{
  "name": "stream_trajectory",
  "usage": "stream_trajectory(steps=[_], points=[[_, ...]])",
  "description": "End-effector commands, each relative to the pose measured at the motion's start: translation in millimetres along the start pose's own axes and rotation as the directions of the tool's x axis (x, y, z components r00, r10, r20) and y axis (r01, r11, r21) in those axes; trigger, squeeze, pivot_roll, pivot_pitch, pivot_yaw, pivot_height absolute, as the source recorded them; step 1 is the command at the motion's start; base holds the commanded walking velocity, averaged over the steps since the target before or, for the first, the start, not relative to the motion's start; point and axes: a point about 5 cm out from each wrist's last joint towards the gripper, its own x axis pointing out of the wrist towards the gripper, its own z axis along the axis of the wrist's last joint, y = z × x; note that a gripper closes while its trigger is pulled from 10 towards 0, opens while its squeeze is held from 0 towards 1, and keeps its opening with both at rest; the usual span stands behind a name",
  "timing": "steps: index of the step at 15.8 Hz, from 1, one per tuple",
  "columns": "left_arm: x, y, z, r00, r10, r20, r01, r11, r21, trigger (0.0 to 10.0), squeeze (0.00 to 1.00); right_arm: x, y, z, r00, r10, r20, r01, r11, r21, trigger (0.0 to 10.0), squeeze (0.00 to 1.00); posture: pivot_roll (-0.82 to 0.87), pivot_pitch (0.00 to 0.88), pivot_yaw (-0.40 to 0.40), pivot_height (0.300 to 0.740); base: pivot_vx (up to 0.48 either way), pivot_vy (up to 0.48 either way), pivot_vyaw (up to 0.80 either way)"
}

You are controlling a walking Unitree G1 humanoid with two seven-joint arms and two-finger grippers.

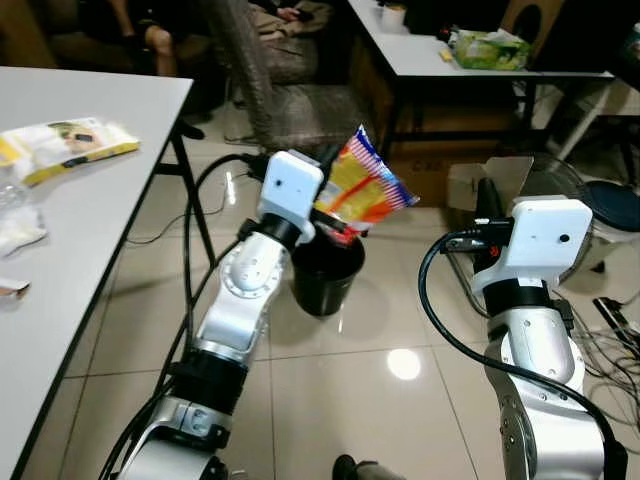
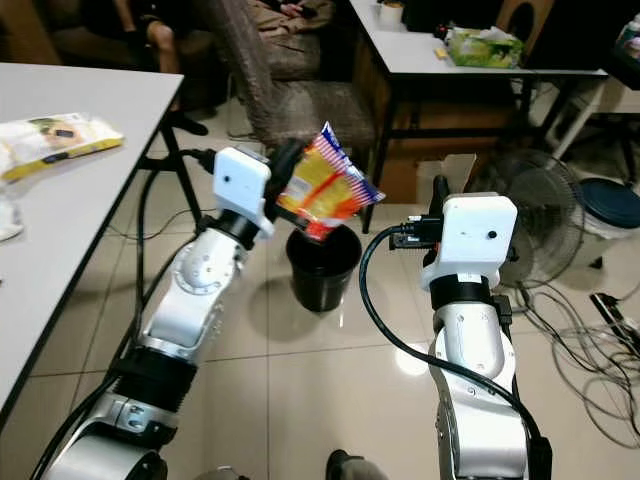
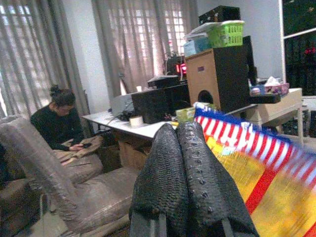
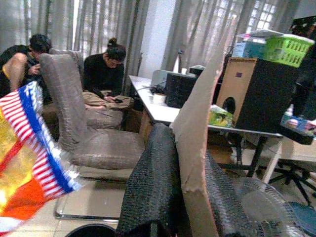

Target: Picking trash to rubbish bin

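1. The left end effector point(image 3: 190, 182) is closed on a snack wrapper point(image 1: 360, 187), a yellow and orange bag with a red, white and blue striped edge; its two black fingers point(image 3: 163, 173) are pressed together on the bag's lower end.
2. The wrapper hangs directly above the black rubbish bin point(image 1: 325, 275), its lower corner well above the bin's rim and not inside it.
3. The wrapper's long axis is tilted: it rises from the pinched end above the bin, up and away toward the robot's right, striped edge uppermost.
4. The right end effector point(image 4: 190, 197) is to the right of the bin, raised to about the level of the wrapper. It is clamped on a piece of brown cardboard point(image 4: 200, 148), which stands upright between its fingers with a torn edge.
5. Left of the bin, a grey bench point(image 1: 100, 230) carries a yellow packet point(image 1: 65, 145).
6. Beyond the bin stands a grey-brown chair point(image 1: 290, 100), and a floor fan point(image 2: 545, 225) sits to the bin's right.
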Motion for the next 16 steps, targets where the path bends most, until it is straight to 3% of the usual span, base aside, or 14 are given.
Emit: stream_trajectory(steps=[1, 5, 16], points=[[2.8, -3.6, 3.1, 1.000, -0.025, 0.011, 0.025, 1.000, -0.012, 10.0, 0.00, 0.6, 0.9, 2.9, 1.000, 0.005, 0.015, -0.005, 1.000, 0.000, 10.0, 0.00, 0.09, 0.098, -0.037, 0.740, 0.000, 0.000, 0.00], [2.6, -3.2, 1.4, 1.000, -0.028, -0.003, 0.028, 0.999, -0.027, 10.0, 0.00, -0.1, 2.7, 2.6, 1.000, 0.013, 0.016, -0.013, 1.000, -0.001, 10.0, 0.00, 0.09, 0.098, -0.037, 0.740, 0.240, 0.000, 0.00], [3.9, -5.2, 0.3, 0.999, -0.052, -0.012, 0.052, 0.998, -0.032, 10.0, 0.00, 0.4, 4.0, -0.6, 1.000, 0.016, 0.010, -0.016, 1.000, -0.005, 10.0, 0.00, 0.10, 0.095, -0.028, 0.740, 0.420, 0.000, 0.00]])
